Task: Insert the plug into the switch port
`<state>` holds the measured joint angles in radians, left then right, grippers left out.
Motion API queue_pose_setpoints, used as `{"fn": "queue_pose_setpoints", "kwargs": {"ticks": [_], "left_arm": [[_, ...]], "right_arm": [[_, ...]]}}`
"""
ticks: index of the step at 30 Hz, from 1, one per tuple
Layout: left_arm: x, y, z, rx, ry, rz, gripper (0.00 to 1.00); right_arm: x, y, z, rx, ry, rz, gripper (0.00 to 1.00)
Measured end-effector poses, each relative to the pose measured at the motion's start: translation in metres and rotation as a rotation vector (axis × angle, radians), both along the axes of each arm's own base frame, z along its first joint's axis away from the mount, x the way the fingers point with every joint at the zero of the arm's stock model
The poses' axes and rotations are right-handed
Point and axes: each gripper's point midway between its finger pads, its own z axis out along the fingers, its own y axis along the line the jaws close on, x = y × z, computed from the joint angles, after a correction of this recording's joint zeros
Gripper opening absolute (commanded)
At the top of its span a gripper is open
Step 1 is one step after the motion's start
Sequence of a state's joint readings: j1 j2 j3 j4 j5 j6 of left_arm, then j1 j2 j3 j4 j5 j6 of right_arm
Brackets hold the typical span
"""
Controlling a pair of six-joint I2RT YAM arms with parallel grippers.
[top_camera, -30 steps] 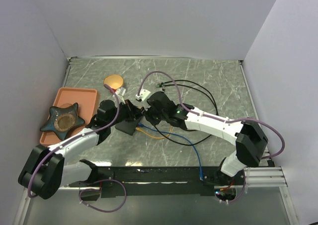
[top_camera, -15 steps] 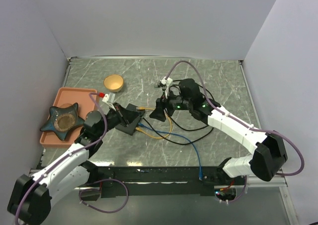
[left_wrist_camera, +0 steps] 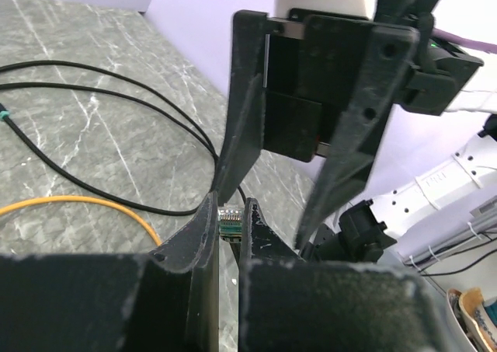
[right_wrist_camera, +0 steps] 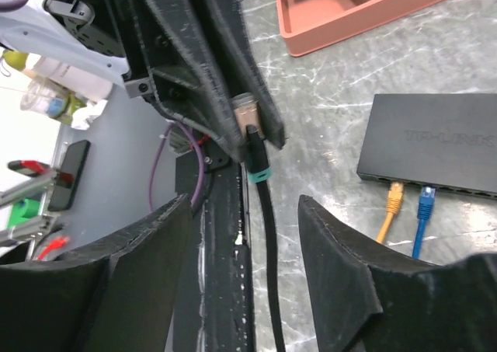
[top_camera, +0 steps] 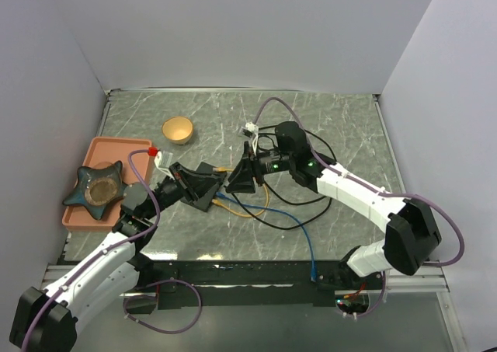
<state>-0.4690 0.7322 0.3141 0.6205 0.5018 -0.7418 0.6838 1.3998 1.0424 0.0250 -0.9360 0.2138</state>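
My left gripper is shut on the clear plug, which has a teal boot and a black cable. It holds the plug above the table, just left of my right gripper. My right gripper is open, and its fingers stand either side of the plug's cable without touching it. The black switch lies flat, with an orange and a blue plug in its sockets. In the top view the switch is partly hidden under my left gripper.
An orange tray holding a blue star-shaped dish sits at the left. A yellow bowl stands behind it. Black cable loops, an orange cable and a blue cable lie on the table's middle. Walls close in on three sides.
My right gripper pulled back from over the switch, then came back left toward the plug. My left arm rose, its gripper now pointing right at the right gripper.
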Motion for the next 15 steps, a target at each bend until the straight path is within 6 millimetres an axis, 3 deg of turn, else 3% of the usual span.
{"fn": "queue_pose_setpoints", "kwargs": {"ticks": [4, 12, 15], "left_arm": [[-0.003, -0.002, 0.000, 0.000, -0.003, -0.015, 0.01], [-0.005, -0.003, 0.000, 0.001, -0.004, -0.027, 0.01], [-0.005, -0.004, 0.000, 0.002, -0.002, -0.029, 0.01]], "right_arm": [[0.003, 0.004, -0.004, 0.001, 0.025, 0.000, 0.54], [0.008, 0.010, -0.015, -0.010, 0.076, -0.006, 0.49], [0.008, 0.011, -0.013, -0.003, 0.087, -0.004, 0.41]]}}
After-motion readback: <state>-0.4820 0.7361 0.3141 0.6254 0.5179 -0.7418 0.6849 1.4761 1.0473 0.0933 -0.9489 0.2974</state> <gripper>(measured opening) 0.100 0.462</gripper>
